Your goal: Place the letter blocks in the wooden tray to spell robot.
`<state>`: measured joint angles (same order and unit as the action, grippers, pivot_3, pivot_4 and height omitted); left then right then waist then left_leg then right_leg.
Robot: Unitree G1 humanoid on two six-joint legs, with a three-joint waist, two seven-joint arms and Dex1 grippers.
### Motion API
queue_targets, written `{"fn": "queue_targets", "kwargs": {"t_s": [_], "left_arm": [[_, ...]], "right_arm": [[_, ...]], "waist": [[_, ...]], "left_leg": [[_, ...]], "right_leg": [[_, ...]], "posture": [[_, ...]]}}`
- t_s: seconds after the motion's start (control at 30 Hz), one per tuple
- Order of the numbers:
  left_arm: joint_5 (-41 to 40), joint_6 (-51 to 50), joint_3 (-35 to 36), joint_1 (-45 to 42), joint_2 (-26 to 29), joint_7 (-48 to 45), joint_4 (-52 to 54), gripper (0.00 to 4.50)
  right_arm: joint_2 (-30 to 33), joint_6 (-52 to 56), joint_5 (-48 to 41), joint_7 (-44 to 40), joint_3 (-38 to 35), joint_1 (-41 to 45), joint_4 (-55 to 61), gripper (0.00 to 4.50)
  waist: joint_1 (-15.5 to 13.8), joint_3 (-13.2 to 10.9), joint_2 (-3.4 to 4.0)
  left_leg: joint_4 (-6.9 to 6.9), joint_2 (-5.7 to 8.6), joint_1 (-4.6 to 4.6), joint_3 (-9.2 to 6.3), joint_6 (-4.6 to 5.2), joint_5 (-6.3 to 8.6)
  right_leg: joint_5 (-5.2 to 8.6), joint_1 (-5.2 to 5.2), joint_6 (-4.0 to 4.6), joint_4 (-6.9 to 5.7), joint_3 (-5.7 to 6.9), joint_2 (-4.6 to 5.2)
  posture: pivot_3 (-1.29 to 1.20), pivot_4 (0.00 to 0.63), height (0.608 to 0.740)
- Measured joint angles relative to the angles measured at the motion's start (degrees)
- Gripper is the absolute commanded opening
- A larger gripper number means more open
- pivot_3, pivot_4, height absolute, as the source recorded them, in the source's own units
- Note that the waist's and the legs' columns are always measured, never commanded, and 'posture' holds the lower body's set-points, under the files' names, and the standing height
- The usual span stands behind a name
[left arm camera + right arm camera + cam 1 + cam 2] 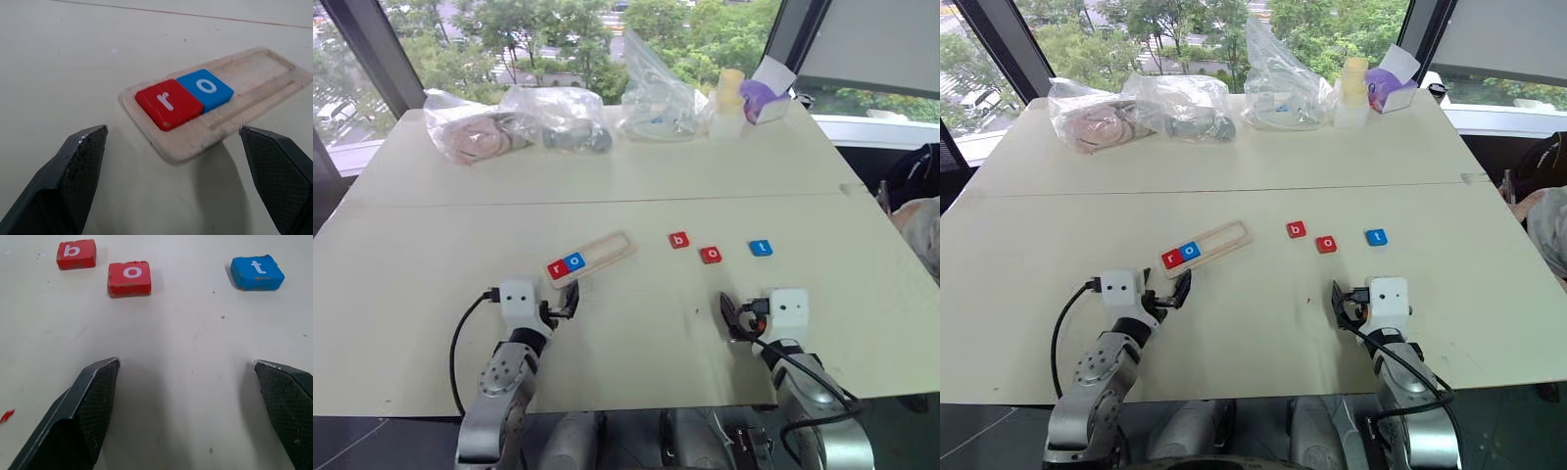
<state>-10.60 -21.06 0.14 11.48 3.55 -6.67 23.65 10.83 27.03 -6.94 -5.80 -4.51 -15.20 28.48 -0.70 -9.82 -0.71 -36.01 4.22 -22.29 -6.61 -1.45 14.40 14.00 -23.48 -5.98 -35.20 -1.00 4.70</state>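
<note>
Pale table (636, 166): wooden tray (607, 251) lying angled, holding red r block (167, 103) and blue o block (205, 89) touching at one end; red b (76, 254), red o (129, 278), blue t (257, 271) sitting loose alongside. Left gripper (178, 169) and right gripper (188, 404) hovering released, empty.

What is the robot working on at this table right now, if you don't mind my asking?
It is spelling "robot" with letter blocks in the wooden tray. The red r and blue o already sit side by side at the tray's near end. The red b, red o and blue t lie loose on the table to the tray's right. The left tool hangs open near the tray, the right tool open short of the loose blocks; neither holds anything.
</note>
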Motion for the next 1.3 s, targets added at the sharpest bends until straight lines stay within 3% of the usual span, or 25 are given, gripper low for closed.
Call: {"fn": "queue_targets", "kwargs": {"t_s": [0.7,1.13,1.3], "left_arm": [[-2.46,3.10,3.83,10.11,6.68,-5.96,4.58,4.50],[-4.44,2.27,5.31,9.01,9.91,-9.70,4.76,4.50],[-9.71,-1.22,6.77,5.96,18.88,-18.46,4.52,4.50]], "right_arm": [[3.78,-3.71,1.59,-5.32,2.23,0.60,-1.45,4.45],[5.89,-3.52,1.56,-8.71,3.55,-0.84,0.31,4.45],[13.80,0.11,-3.72,-17.71,2.61,-0.89,3.97,4.45]], "waist": [[0.64,-0.03,0.01],[0.40,-0.04,0.02],[0.09,-0.23,0.25]], "left_leg": [[0.10,-0.07,-0.12,0.04,-0.03,0.11],[0.04,-0.07,-0.13,0.05,-0.03,0.12],[-0.01,-0.07,-0.14,0.03,-0.01,0.12]], "right_leg": [[0.04,-0.20,0.02,0.07,-0.10,-0.01],[0.04,-0.19,0.01,0.06,-0.08,-0.01],[0.04,-0.19,0.02,0.03,0.00,-0.03]], "posture": [[0.00,0.150,0.740],[0.00,0.150,0.740],[0.00,0.150,0.740]]}}
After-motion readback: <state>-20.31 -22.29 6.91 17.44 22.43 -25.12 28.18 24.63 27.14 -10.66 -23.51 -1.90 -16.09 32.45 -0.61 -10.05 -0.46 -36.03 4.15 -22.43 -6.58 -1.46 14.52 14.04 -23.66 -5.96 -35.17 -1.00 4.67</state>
